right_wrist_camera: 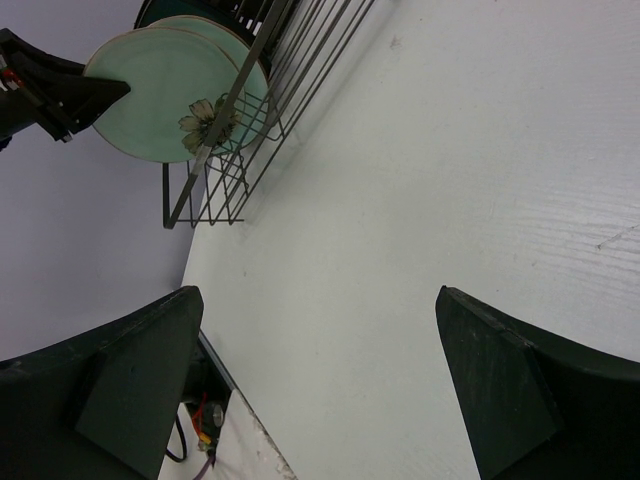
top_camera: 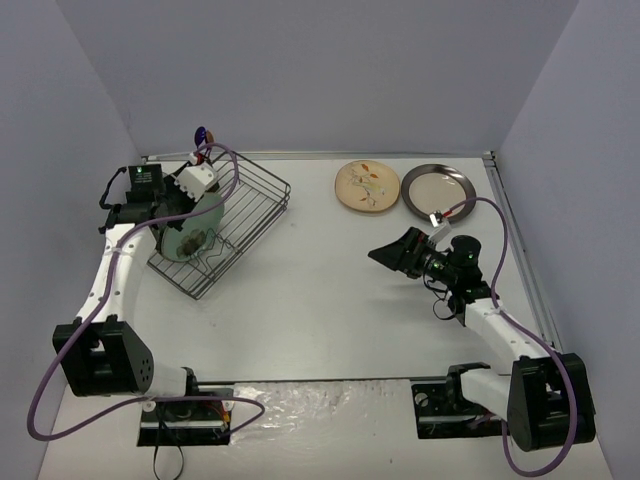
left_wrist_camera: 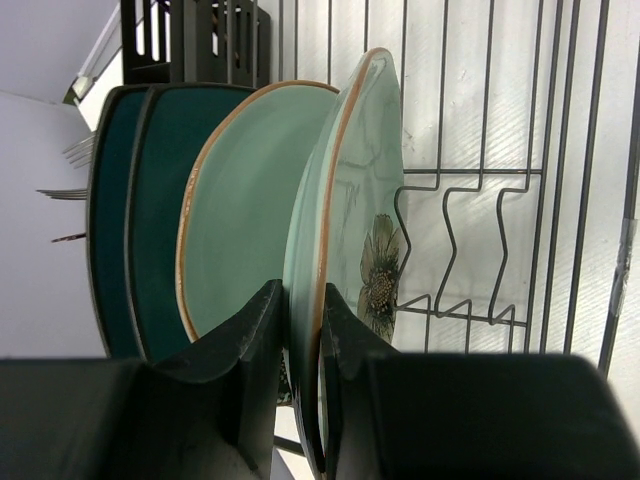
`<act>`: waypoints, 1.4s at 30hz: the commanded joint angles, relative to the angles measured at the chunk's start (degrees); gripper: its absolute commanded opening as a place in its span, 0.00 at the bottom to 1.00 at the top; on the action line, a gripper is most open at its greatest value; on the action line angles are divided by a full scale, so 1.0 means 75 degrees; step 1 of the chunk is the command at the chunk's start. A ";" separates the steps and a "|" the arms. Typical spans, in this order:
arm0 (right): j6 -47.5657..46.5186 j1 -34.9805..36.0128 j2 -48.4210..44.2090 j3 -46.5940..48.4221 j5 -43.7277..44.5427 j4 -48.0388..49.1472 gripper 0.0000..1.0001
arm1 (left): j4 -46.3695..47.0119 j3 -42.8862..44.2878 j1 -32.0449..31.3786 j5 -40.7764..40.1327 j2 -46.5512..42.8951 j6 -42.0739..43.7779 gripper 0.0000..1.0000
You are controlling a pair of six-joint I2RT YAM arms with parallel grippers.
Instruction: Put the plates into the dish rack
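Observation:
The black wire dish rack (top_camera: 255,195) stands at the back left. In the left wrist view the rack (left_wrist_camera: 500,180) holds two dark teal square plates (left_wrist_camera: 140,220), a plain mint round plate (left_wrist_camera: 240,210) and the flowered mint plate (left_wrist_camera: 360,200), all on edge. My left gripper (left_wrist_camera: 303,320) is shut on the flowered plate's rim; it also shows in the top view (top_camera: 163,225). A cream floral plate (top_camera: 367,186) and a beige dark-rimmed plate (top_camera: 438,189) lie flat at the back right. My right gripper (top_camera: 385,252) is open and empty above bare table (right_wrist_camera: 318,295).
The dark slotted cutlery holder (left_wrist_camera: 200,40) sits at the rack's far corner, with cutlery heads (top_camera: 205,135) sticking up. Grey walls close in the table on three sides. A metal rail (top_camera: 520,240) runs along the right edge. Purple cables (top_camera: 225,165) loop over the arms.

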 commanded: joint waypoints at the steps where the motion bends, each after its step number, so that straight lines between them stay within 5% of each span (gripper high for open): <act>1: -0.0112 -0.0017 0.0062 0.0091 -0.0129 0.0473 1.00 | 0.1240 0.0283 0.0098 0.0052 -0.0152 0.0522 0.02; 15: -0.0258 -0.0029 0.0027 0.0261 0.0101 0.0112 1.00 | 0.1662 -0.0237 0.0180 -0.0141 0.0221 0.0183 0.36; 27: -0.0334 -0.0017 -0.0043 0.0730 0.2315 -0.0755 1.00 | 0.2488 -0.0226 0.0145 -0.0750 -0.1051 -0.1544 0.95; 35: 0.0155 -0.0006 0.1291 0.1471 0.4201 -0.0503 1.00 | 0.2434 -0.0818 0.0109 -0.1632 -0.3001 -0.4537 0.97; 42: 0.0547 0.0021 0.3291 0.2408 0.4575 0.0269 0.95 | 0.1804 -0.2183 -0.0022 -0.1204 -0.4820 -0.6595 0.97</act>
